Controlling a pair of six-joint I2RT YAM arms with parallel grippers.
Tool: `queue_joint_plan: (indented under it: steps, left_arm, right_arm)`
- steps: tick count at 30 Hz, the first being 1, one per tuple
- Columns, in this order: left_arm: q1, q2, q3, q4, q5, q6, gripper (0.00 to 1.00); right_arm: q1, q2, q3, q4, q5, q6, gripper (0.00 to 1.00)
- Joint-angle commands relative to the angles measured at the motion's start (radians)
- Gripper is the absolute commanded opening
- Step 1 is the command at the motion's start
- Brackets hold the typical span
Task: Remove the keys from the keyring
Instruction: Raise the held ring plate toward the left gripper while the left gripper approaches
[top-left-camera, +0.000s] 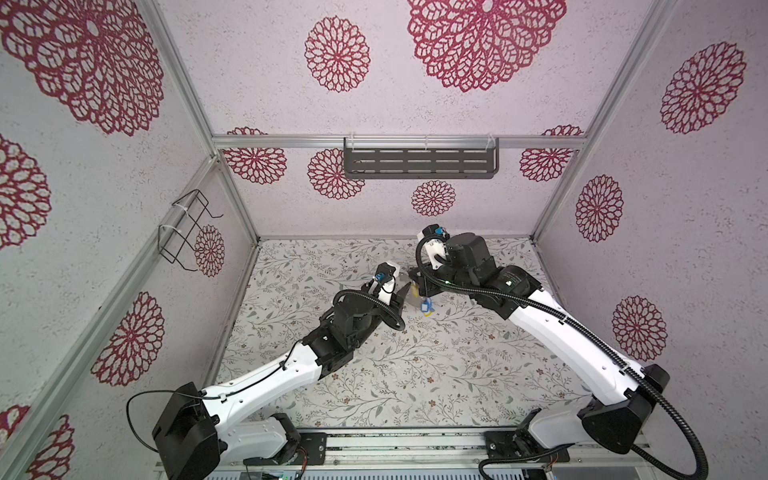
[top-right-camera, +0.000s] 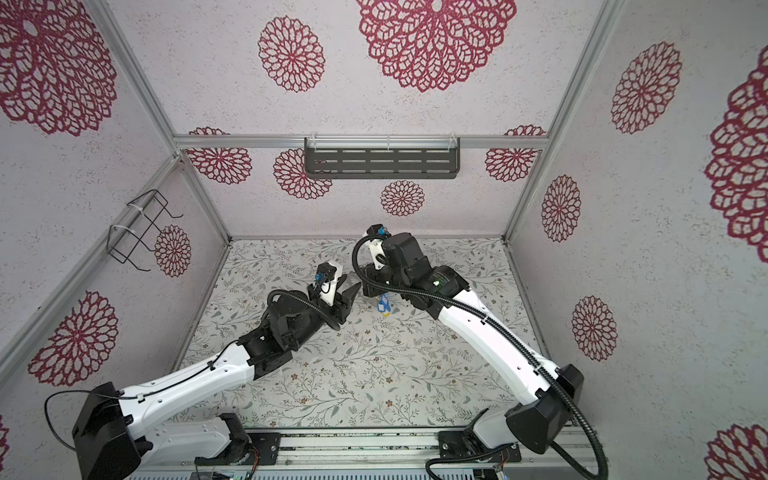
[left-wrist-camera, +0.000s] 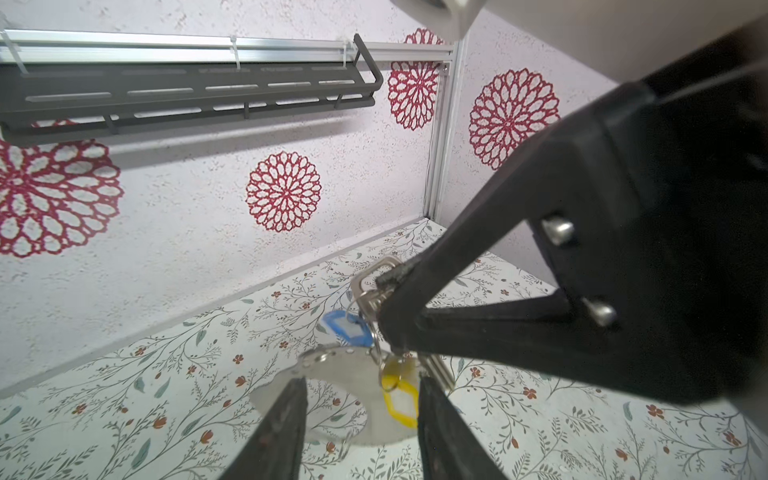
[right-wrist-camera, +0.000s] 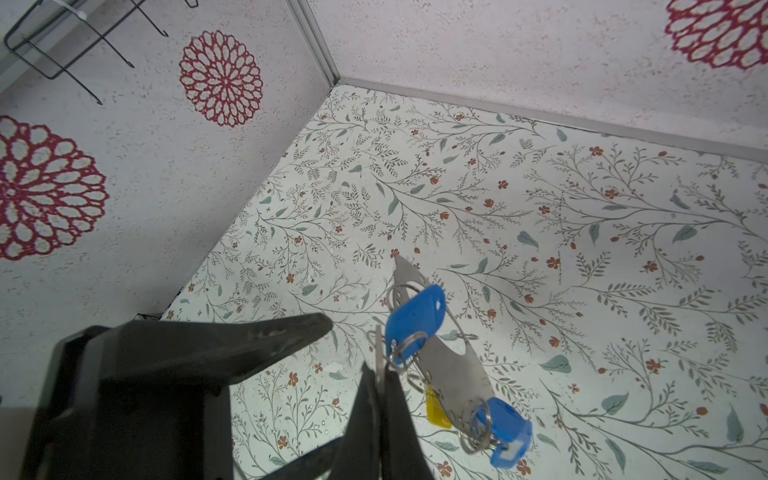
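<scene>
left arm (top-left-camera: 266, 374): stretched from the near-left base toward mid-table, forearm low.
left gripper (left-wrist-camera: 360, 382): jaws apart, pointed toward the right gripper (right-wrist-camera: 377, 370).
right arm (top-left-camera: 552, 328): arched over from the near-right base, wrist bent downward.
right gripper: jaws pressed together on a thin silver key (right-wrist-camera: 378, 345) (both grippers' tips sit close together in both top views).

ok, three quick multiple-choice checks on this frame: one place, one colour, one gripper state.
1. The keyring is: A on the wall shelf; B in the wire rack; C hanging at the right gripper.
2. The keys' tags are: A red and green; B blue and yellow; C all white.
3. The left gripper is: A open; B shut on a tag; C shut on the keyring.
C, it hangs from the silver piece the shut right gripper pinches; B, yellow tag beside blue ones; A, its fingers stand apart.
</scene>
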Motion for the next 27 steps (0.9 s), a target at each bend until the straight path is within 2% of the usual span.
queue_joint_plan:
  steps: [1,8,15,20,27]
  left_arm:
    - [0.005,-0.007,-0.003,0.058,-0.017,0.011,0.46]
    - [0.005,-0.02,-0.02,0.072,-0.031,0.006,0.44]
    - [0.005,-0.031,-0.032,0.063,-0.086,0.014,0.33]
    - [0.006,-0.031,-0.028,0.049,-0.105,0.02,0.23]
    - [0.005,-0.052,-0.044,0.042,-0.108,0.019,0.02]
  right_arm:
    - [0.022,-0.065,-0.002,0.058,-0.013,0.028,0.0]
    - [0.053,-0.099,-0.036,0.087,-0.009,0.044,0.0]
    - [0.068,-0.11,-0.03,0.081,-0.005,0.041,0.0]
    - [0.074,-0.111,-0.025,0.067,0.002,0.034,0.0]
    - [0.076,-0.119,-0.027,0.055,0.034,0.03,0.0]
